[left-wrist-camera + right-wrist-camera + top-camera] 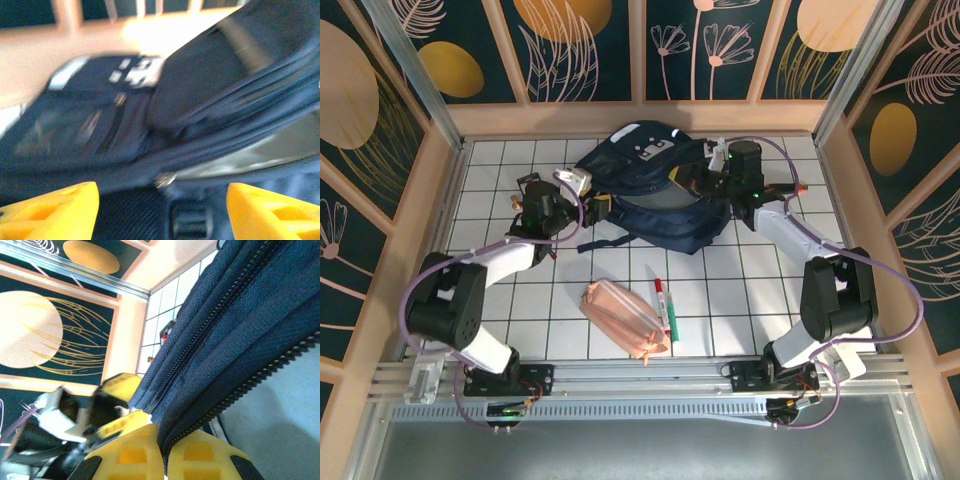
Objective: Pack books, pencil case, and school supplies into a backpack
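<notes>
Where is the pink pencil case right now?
In the top view the pencil case lies on the tiled table near the front edge, just left of the marker, with the backpack beyond it.

Dark navy backpack point(640, 165), grey-white patches on the front, pale grey lining inside. Salmon-pink pencil case point(623, 318). Marker pen point(665, 310): red cap, white middle, green lower part. White-tiled bench point(740, 290), dark grid lines. Bright yellow left fingers point(50, 212) and right fingers point(200, 460). Dark teal wall panels point(600, 70): gold ovals, pale line-drawn leaves, peach wood frames.
</notes>
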You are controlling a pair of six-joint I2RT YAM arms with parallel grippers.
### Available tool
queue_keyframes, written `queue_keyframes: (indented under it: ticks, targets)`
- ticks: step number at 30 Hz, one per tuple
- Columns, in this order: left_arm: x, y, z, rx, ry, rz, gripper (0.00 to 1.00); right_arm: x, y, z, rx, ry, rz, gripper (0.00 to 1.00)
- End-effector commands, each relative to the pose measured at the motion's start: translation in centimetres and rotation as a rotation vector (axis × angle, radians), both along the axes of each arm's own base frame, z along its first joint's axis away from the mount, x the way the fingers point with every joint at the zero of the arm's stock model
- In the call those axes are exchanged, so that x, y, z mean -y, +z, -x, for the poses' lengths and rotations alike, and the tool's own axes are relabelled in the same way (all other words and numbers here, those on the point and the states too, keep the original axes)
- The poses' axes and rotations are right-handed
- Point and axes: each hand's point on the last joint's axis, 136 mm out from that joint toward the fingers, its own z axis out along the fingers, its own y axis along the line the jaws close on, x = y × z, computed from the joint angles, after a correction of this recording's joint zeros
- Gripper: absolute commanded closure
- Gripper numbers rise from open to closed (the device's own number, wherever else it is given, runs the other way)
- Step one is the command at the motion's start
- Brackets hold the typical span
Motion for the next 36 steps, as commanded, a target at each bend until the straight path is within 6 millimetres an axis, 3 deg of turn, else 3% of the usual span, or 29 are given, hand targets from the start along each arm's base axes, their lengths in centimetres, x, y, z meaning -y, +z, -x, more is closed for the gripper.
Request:
queue_keyframes:
  ticks: [1, 4, 7, 8, 11, 12, 13, 18, 20, 22, 25, 26, 27, 28, 30, 31, 34, 36]
  targets:
    - [2.8, 3.8, 2.5, 0.203, -0.226, -0.094, 0.27, -1.4, 4.4, -0.5, 0.140, 0.047, -0.043, 1.00]
    - [5.3, 5.1, 2.7, 0.292, -0.278, -0.170, 0.15, -1.9, 4.8, -0.5, 0.143, 0.057, -0.047, 1.00]
    - [8.5, 3.9, 3.4, 0.350, -0.367, -0.278, 0.14, -2.2, 4.9, -0.5, 0.135, 0.057, -0.052, 1.00]
    - [9.4, 4.9, 2.8, 0.381, -0.364, -0.275, 0.14, -2.2, 5.0, -0.5, 0.133, 0.054, -0.055, 1.00]
    - [10.0, 5.2, 1.5, 0.404, -0.312, -0.253, 0.12, -2.3, 5.0, -0.4, 0.124, 0.056, -0.063, 1.00]
    - [10.1, 5.3, 1.0, 0.416, -0.287, -0.259, 0.02, -2.4, 5.1, -0.3, 0.122, 0.060, -0.065, 1.00]
    - [10.2, 5.4, 0.5, 0.426, -0.262, -0.272, 0.01, -2.5, 5.1, -0.2, 0.118, 0.064, -0.067, 1.00]
    - [11.0, 4.6, -1.2, 0.496, -0.176, -0.416, 0.01, -3.4, 5.2, 0.6, 0.111, 0.085, -0.073, 1.00]
    - [10.8, 5.6, -1.8, 0.534, -0.118, -0.415, 0.02, -3.9, 5.3, 0.8, 0.109, 0.091, -0.079, 1.00]
    - [10.7, 5.0, -2.5, 0.535, -0.089, -0.415, 0.12, -4.4, 5.2, 1.1, 0.104, 0.096, -0.081, 1.00]
    - [10.5, 5.9, -2.9, 0.548, -0.052, -0.387, 0.44, -4.8, 5.0, 1.4, 0.103, 0.093, -0.072, 1.00]
    - [10.6, 5.9, -2.8, 0.549, -0.063, -0.392, 0.57, -4.7, 4.7, 1.4, 0.100, 0.084, -0.063, 1.00]
    - [10.7, 5.7, -2.7, 0.545, -0.074, -0.395, 0.83, -4.5, 4.3, 1.4, 0.095, 0.071, -0.050, 1.00]
    - [10.7, 5.5, -2.7, 0.541, -0.076, -0.396, 1.00, -4.1, 3.6, 1.3, 0.088, 0.056, -0.031, 1.00]
    - [10.7, 5.0, -2.6, 0.526, -0.084, -0.400, 1.00, -3.3, 2.9, 1.2, 0.081, 0.039, 0.003, 1.00]
    - [10.6, 4.7, -2.6, 0.512, -0.084, -0.402, 1.00, -2.8, 2.6, 1.1, 0.079, 0.026, 0.025, 0.95]
    - [10.3, 4.5, -2.9, 0.465, -0.059, -0.380, 1.00, -1.4, 2.3, 1.5, 0.114, 0.009, 0.116, 0.70]
    - [10.1, 4.7, -3.0, 0.445, -0.046, -0.346, 1.00, -0.6, 1.9, 2.5, 0.139, 0.010, 0.183, 0.61]
